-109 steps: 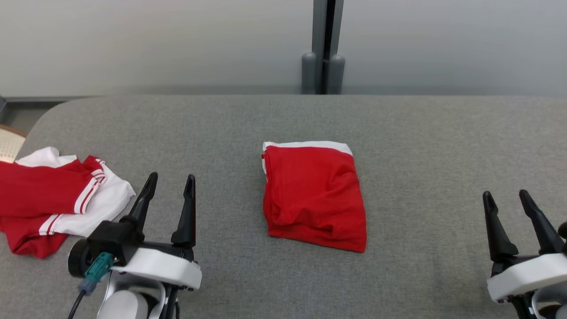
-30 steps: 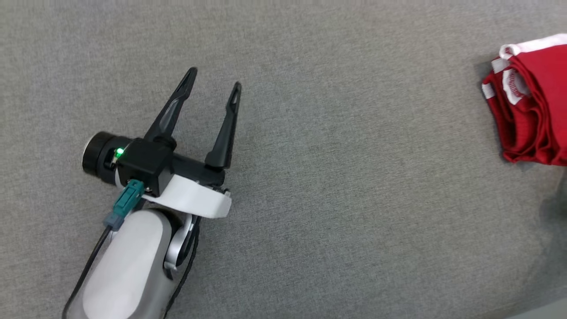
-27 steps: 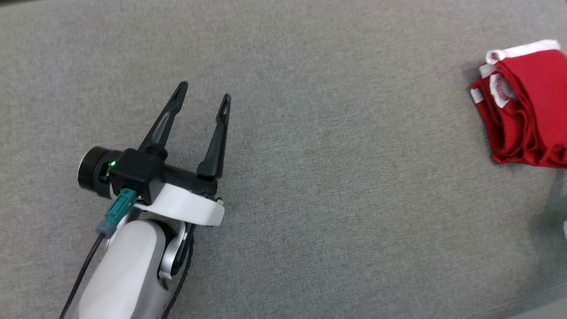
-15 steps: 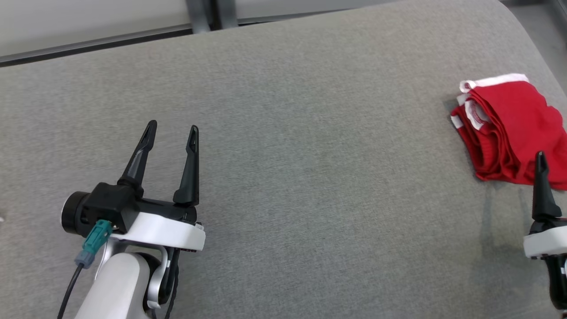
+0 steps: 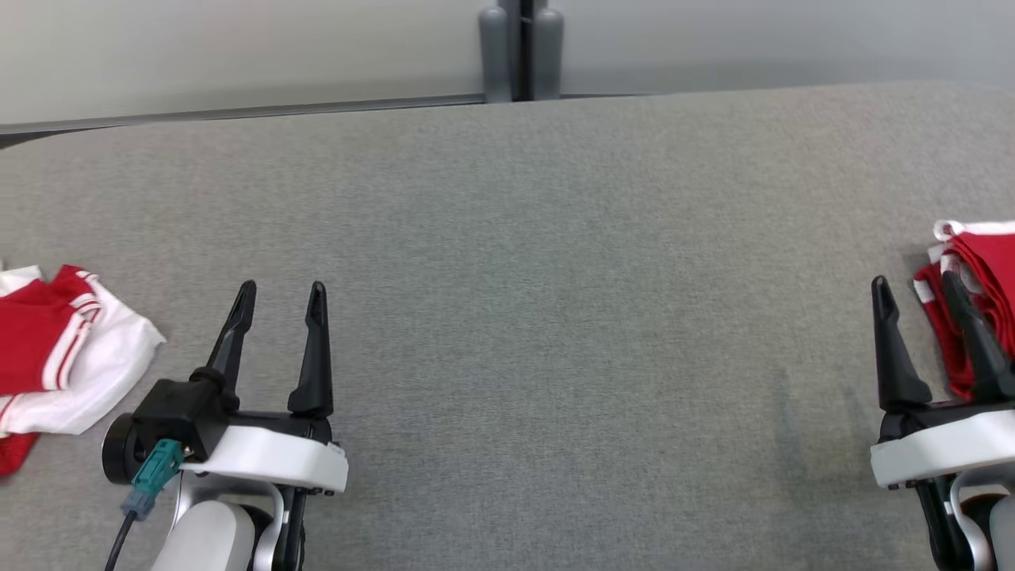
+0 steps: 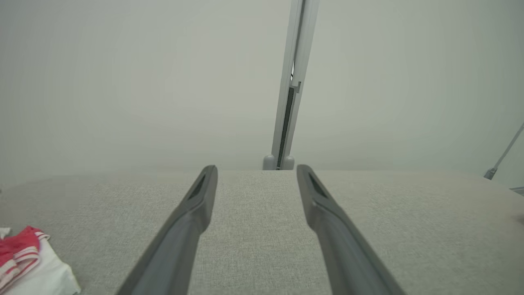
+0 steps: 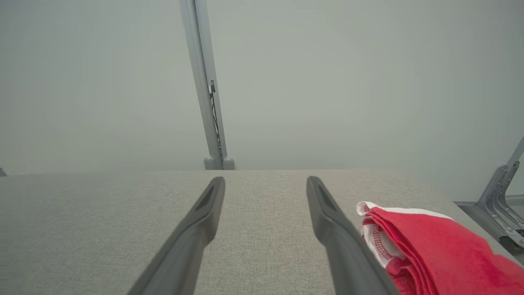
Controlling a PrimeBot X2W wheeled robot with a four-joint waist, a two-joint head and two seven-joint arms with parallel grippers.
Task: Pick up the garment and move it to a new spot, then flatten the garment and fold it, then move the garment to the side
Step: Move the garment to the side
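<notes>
Head view gives you the grey bench (image 5: 507, 238) running wide across the picture, with cloth at both of its ends. At the right end lies the folded red garment (image 5: 987, 262), a compact stack with a white edge showing. Part of it sits behind the right claw (image 5: 912, 279). In the right wrist view the same bundle (image 7: 442, 246) rests flat on the bench just beside that claw (image 7: 266, 179), and whether the nearer finger brushes it you cannot tell.

At the left end you have a loose red-and-white garment (image 5: 71, 349), rumpled and not folded. It also shows at the corner of the left wrist view (image 6: 24, 262).

Both claws are spread wide and carry nothing. The left claw (image 5: 282, 287) hovers over bare bench, well apart from either piece.

Judging from this layout, you can count the moving, flattening, folding and setting aside as done for the red piece. Nothing looks left for it, unless you want the stack squared up. The rumpled piece would be the next job.
</notes>
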